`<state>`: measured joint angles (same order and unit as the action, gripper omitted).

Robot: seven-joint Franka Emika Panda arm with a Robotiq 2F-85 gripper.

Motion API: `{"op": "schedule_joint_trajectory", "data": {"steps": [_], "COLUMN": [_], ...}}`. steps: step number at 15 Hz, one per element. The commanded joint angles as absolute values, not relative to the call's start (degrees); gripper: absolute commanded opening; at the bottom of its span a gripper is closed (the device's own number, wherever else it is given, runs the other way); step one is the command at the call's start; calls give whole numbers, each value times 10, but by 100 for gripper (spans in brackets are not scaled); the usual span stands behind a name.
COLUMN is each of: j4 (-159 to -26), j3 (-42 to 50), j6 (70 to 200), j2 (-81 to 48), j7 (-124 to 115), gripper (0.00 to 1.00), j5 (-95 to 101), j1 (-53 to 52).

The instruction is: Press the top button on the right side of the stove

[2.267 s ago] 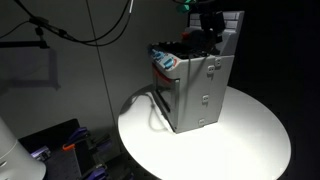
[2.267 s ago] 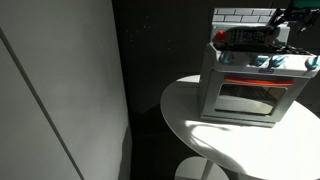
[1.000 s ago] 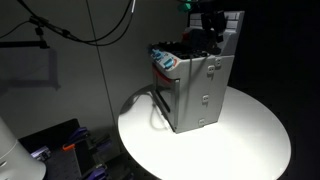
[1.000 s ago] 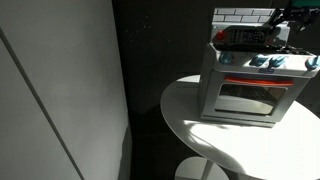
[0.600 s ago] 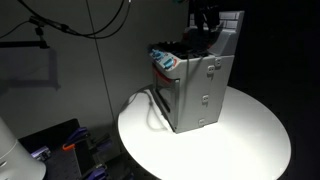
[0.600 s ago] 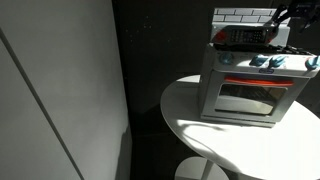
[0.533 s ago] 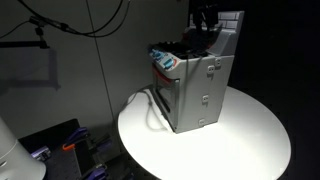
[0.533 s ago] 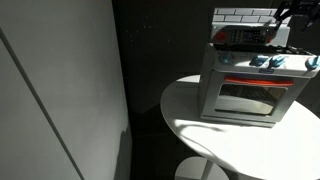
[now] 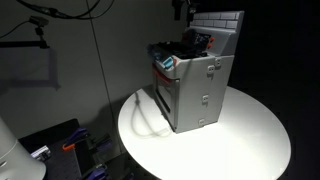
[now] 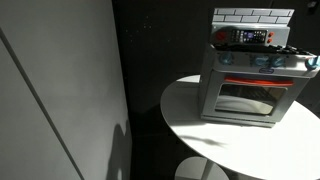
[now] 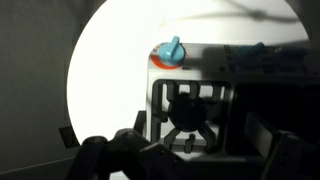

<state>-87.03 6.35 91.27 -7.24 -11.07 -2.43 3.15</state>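
The grey toy stove (image 9: pixel 197 88) stands on a round white table (image 9: pixel 240 140); it also shows in the other exterior view (image 10: pixel 250 90). Its white tiled back panel (image 10: pixel 252 16) carries a dark control strip (image 10: pixel 248 38). The wrist view looks straight down on the dark cooktop burner (image 11: pixel 190 108) and a blue knob (image 11: pixel 172 48) on a red-and-white panel. My gripper (image 11: pixel 195 152) hangs well above the cooktop, with dark fingers far apart at the frame's bottom and nothing between them. Only a dark part of it shows at the top edge of an exterior view (image 9: pixel 181 8).
A white wall or panel (image 10: pixel 60 90) stands beside the table. Cables (image 9: pixel 60 15) hang at the back in the dark room. Clutter lies on the black stand beside the table. The table edge (image 11: pixel 80 70) shows round the stove.
My gripper has risen from just over the stove's back panel and left both exterior views almost fully. The stove has not moved.
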Motion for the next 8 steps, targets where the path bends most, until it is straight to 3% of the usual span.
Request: {"op": "schedule_joint_trajectory", "data": {"steps": [1,8], "j4": [-900,-977], "j3": [59,54], "j6": [831,750], "j2": [-13,103], "j7": [-76,-62], "gripper": [100,100], "j5": [-18,20], "j1": [40,39]}}
